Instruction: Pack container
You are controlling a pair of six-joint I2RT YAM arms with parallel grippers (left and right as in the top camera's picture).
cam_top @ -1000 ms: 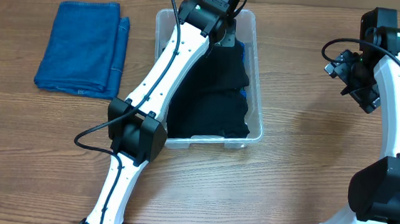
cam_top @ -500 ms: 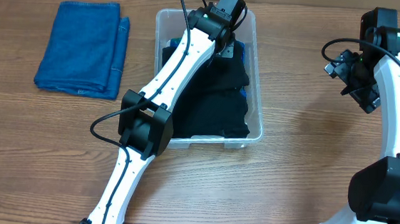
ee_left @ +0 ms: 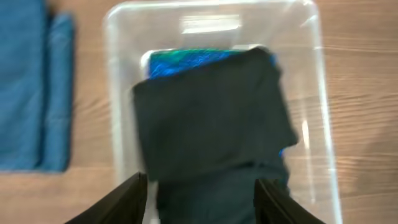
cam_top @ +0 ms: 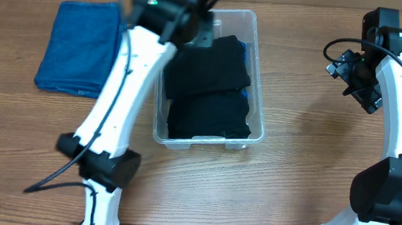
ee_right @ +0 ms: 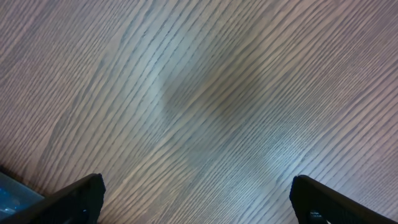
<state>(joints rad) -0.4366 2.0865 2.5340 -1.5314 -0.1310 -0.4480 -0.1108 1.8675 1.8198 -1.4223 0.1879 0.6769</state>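
On the wooden worktop (cam_top: 295, 192), toward twelve o'clock in the overhead view, the clear container (cam_top: 258, 102) is sitting with its long sides running from twelve to six; a folded black cloth (cam_top: 210, 92) is lying inside it and covering most of the bottom; in the left wrist view a blue-green item (ee_left: 186, 62) is peeking out from under the cloth at its twelve o'clock edge. At ten o'clock a folded blue towel (cam_top: 77, 45) is lying flat on the wood, near the container but not touching it. The left gripper (ee_left: 199, 182) is hanging above the container, its jaws spread and pinching nothing; its arm is showing blurred in the overhead view. At two o'clock the right gripper (cam_top: 355, 78) is hovering over bare wood, well apart from the container, its jaws spread wide and holding nothing.
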